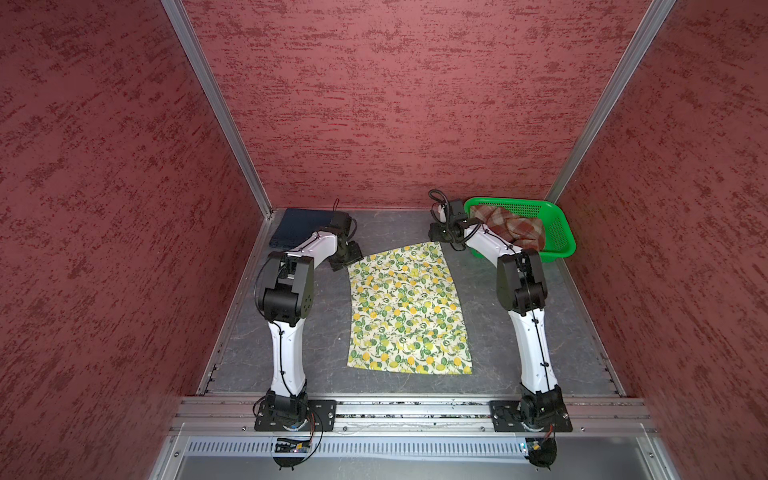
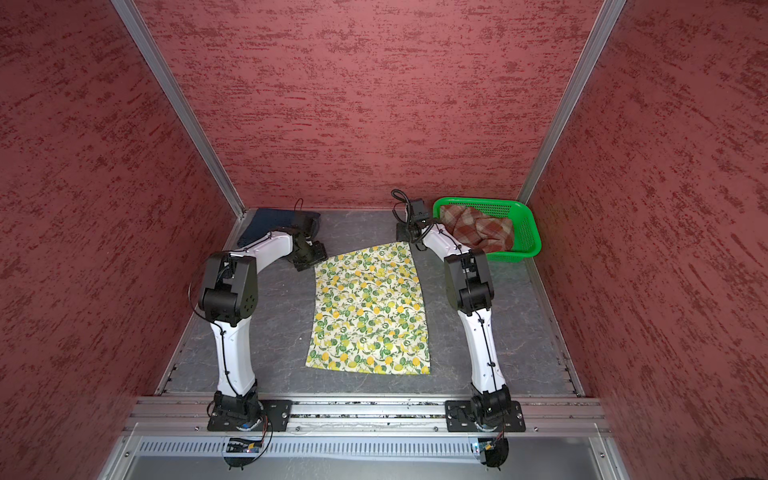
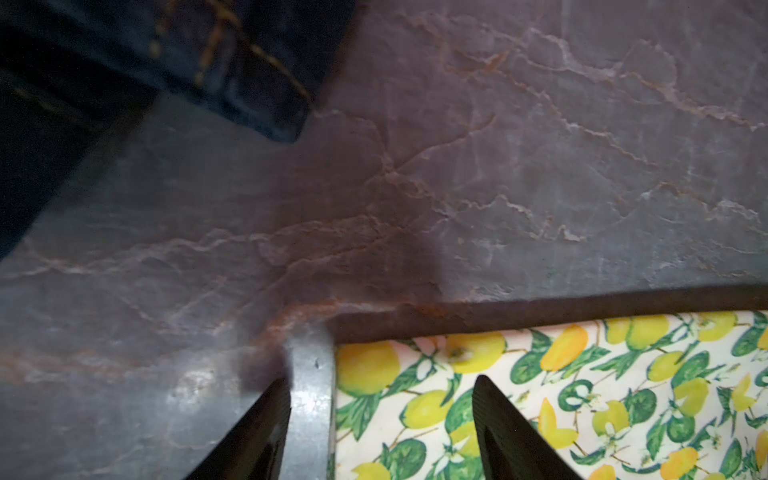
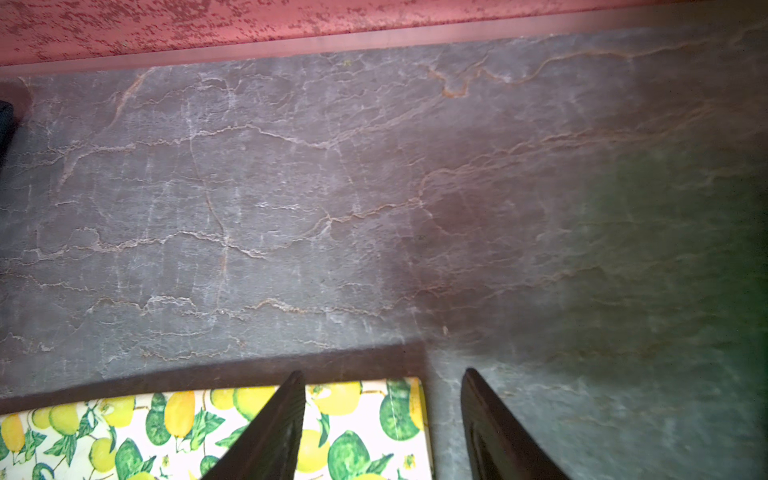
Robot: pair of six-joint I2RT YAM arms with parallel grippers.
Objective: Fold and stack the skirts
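Rough red plaster walls (image 1: 374, 104) with darker flecks close in a grey, slate-like surface (image 1: 490, 332) veined with pale and rusty cracks. At the centre of both top views the lemon-print skirt (image 1: 409, 307) lies flat and smooth on it. It is thin cream cloth covered in yellow lemons and green leaves, and its shape is a slightly skewed trapezoid, narrower at its upper edge.

Left of centre, against the back wall, the denim skirt (image 1: 291, 226) sits as a folded, thick navy rectangle. The left wrist view shows its tan stitching (image 3: 208, 62).

Right of centre a green perforated plastic basket (image 1: 557, 232) holds the plaid skirt (image 1: 515, 226) – rust and cream, rumpled into a soft heap.

The left end effector (image 3: 381, 379) hangs at the lemon skirt's upper left corner with its dark, tapered fingers (image 3: 498, 428) spread. One is over bare surface, the other over the print, and they pinch nothing.

The right end effector (image 4: 382, 372) sits likewise at the upper right corner – fingers (image 4: 274, 428) apart, straddling the hemmed corner edge without gripping it.
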